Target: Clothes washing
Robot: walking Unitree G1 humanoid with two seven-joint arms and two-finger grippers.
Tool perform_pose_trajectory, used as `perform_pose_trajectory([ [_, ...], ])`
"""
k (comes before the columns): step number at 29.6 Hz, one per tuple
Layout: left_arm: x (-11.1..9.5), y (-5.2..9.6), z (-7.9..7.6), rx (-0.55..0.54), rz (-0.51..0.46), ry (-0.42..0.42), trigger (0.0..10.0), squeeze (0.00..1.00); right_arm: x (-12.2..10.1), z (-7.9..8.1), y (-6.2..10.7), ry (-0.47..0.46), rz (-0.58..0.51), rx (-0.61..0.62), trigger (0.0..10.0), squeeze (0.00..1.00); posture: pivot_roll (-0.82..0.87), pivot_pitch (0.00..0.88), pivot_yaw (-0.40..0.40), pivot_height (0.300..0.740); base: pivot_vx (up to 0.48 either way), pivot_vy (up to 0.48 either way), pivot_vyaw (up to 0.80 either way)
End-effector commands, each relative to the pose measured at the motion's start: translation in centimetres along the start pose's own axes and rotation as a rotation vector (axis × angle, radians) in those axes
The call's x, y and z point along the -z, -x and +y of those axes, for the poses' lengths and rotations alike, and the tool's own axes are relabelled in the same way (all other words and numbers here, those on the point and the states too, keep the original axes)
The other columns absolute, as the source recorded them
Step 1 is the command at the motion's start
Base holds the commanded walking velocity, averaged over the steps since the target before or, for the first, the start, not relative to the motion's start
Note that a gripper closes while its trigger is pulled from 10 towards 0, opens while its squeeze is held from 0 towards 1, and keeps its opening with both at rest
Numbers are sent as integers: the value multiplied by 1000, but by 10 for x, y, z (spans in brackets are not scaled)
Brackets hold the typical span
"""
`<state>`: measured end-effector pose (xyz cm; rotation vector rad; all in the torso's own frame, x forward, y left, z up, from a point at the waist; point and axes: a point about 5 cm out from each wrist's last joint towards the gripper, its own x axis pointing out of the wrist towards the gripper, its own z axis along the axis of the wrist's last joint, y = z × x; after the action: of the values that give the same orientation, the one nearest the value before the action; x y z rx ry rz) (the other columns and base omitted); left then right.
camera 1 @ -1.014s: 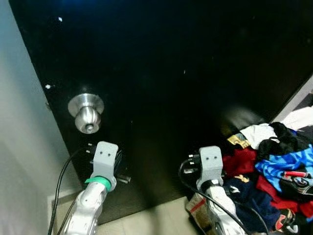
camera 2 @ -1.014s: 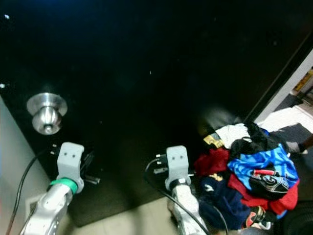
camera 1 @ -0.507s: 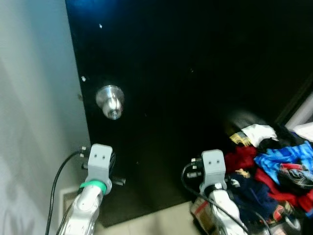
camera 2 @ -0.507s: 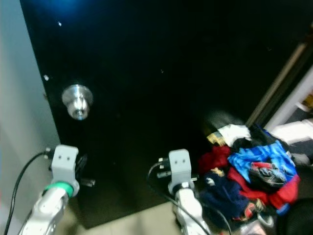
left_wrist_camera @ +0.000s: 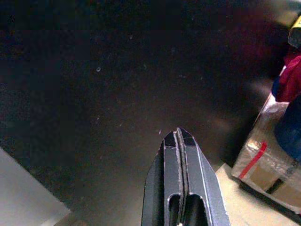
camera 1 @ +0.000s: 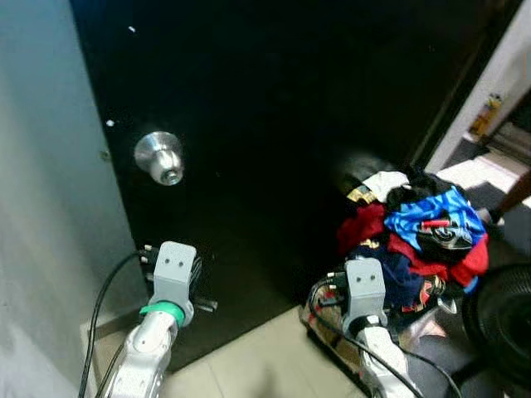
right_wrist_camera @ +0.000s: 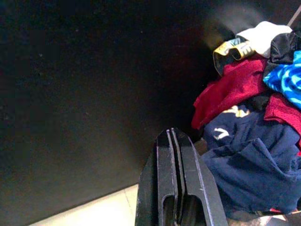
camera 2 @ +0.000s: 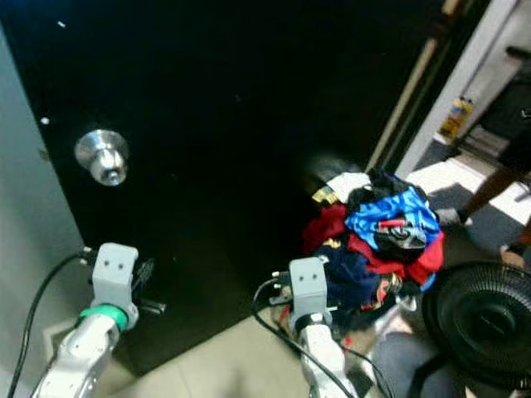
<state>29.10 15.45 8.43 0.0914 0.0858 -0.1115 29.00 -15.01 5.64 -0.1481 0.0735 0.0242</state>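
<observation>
A heap of clothes [camera 1: 415,232], red, navy, bright blue, white and black, sits piled on a taped cardboard box [left_wrist_camera: 263,165] beside a black door [camera 1: 290,124]. My left gripper [left_wrist_camera: 178,136] is shut and empty, its tips pointing at the lower part of the door. My right gripper [right_wrist_camera: 170,134] is also shut and empty, held close to the navy and red garments [right_wrist_camera: 244,141] at the pile's near side. Both arms are raised in front of me, the left wrist [camera 1: 172,278] below the knob and the right wrist [camera 1: 363,290] just before the pile.
A round silver knob [camera 1: 159,157] sticks out of the black door near its left edge. A pale grey wall [camera 1: 41,207] stands to the left. A black floor fan [camera 2: 485,319] sits at the lower right. A doorway with lit floor [camera 1: 489,166] opens at the far right. Beige tiles [camera 1: 257,365] lie underfoot.
The camera has swung to the right, so the doorway, fan and more of the pile have come into view. Both grippers keep their raised pose.
</observation>
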Motion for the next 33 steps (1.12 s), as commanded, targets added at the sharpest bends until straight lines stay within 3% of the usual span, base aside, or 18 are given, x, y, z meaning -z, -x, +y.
perform_pose_trajectory([
  [1,5,2,-1,-1,27,2,10000,0,2,0,1,-6,13,3,10000,0,39,0,-21,740,0,0,0],
  [8,3,1,-3,1,17,9,10000,0,2,-1,0,-2,11,1,10000,0,36,0,-24,740,0,0,0],
  [13,4,1,-7,2,10,-29,10000,0,2,-1,0,-1,2,-3,10000,0,37,0,-24,740,0,0,0],
  [16,1,-1,-8,9,-11,-93,10000,0,2,-1,0,-8,0,-2,10000,0,37,0,-22,740,0,0,0],
  [22,0,-2,-6,7,-14,-50,10000,0,2,-1,0,-7,0,-2,10000,0,36,0,-21,740,0,0,0],
  [29,-4,-3,-5,12,-45,-38,10000,0,1,-1,-1,-15,0,-1,10000,0,37,0,-21,740,453,0,0],
  [33,-4,-3,-5,11,-45,-40,10000,0,2,-1,-1,-33,11,-2,10000,0,37,0,-22,740,465,0,-800],
])
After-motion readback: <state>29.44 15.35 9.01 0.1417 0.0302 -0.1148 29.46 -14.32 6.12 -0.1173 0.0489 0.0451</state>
